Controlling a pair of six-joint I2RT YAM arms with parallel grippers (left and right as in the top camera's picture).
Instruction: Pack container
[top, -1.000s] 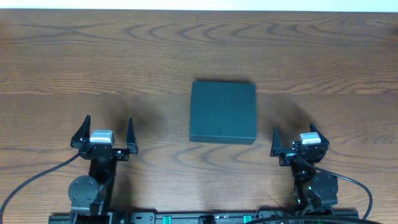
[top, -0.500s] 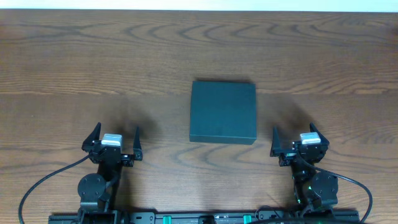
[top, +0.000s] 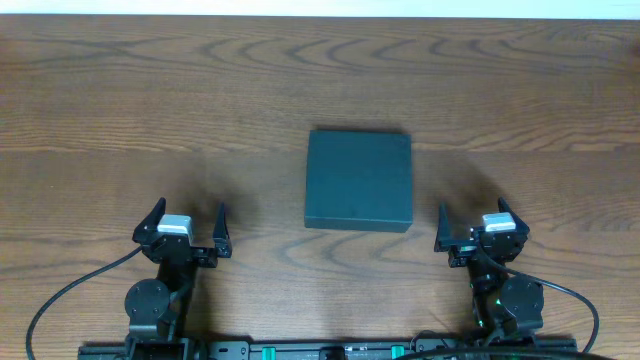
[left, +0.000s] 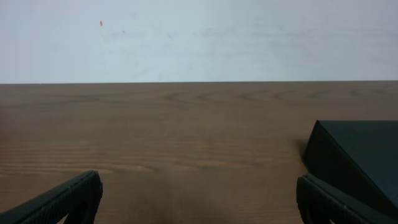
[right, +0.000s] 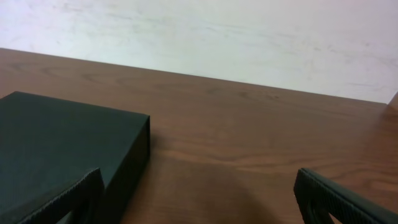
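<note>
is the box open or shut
Shut. The box lies flat, its dark top smooth and unbroken from overhead, with nothing raised in either wrist view.

Container (top: 358, 181) on table (top: 150, 100), between both grippers.

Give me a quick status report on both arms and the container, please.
Left tool open, empty. Right tool open, empty. Container lid down, lying between them, untouched. Nothing seen in the way.
</note>
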